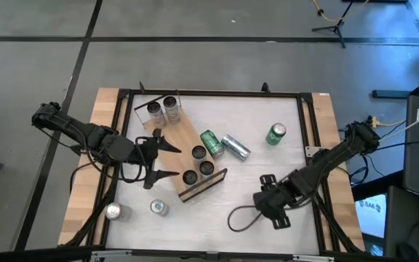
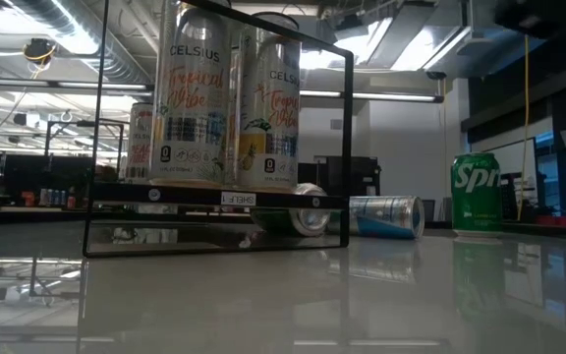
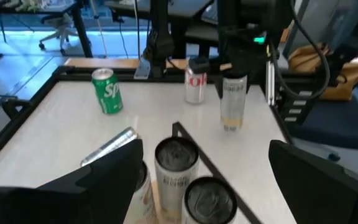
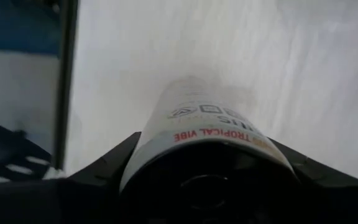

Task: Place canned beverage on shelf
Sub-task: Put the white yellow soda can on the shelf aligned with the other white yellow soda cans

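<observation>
Right claw [image 4: 207,171] is clamped snug round a can [image 4: 207,134], surface just beyond it. Left claw [image 1: 172,160] gapes wide beside the shelf [image 1: 184,142], holding nothing.

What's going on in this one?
A two-armed robot is stocking a shelf with cans. The right gripper, at the near right of the table, is shut on a slim can labelled Tropical Vibe, well away from the shelf. The left gripper hovers open over the shelf, which already carries several upright cans. Two cans lie tipped beside the shelf, a green can stands upright farther right, and two more cans stand near the front left.
</observation>
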### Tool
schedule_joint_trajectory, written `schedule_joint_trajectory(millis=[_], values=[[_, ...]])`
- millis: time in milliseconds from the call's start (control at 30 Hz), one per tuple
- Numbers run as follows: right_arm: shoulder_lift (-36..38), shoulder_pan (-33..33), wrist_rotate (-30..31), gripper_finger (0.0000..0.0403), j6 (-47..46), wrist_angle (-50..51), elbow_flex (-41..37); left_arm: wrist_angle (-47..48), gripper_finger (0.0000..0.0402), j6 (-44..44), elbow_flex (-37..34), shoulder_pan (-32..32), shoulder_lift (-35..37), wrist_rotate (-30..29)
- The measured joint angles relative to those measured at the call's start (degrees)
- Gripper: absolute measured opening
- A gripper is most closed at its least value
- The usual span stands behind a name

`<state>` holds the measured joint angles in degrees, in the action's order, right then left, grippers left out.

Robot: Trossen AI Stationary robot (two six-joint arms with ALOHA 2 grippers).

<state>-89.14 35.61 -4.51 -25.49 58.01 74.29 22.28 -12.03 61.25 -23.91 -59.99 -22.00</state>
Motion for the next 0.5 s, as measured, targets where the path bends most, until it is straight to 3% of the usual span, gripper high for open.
schedule_joint_trajectory(millis=[500], values=[[0.02, -12.56, -4.13, 0.025, -5.94, 0.24, 14.44, -16.98, 0.0338, -0.99, 0.0, -0.57, -10.24, 0.17]])
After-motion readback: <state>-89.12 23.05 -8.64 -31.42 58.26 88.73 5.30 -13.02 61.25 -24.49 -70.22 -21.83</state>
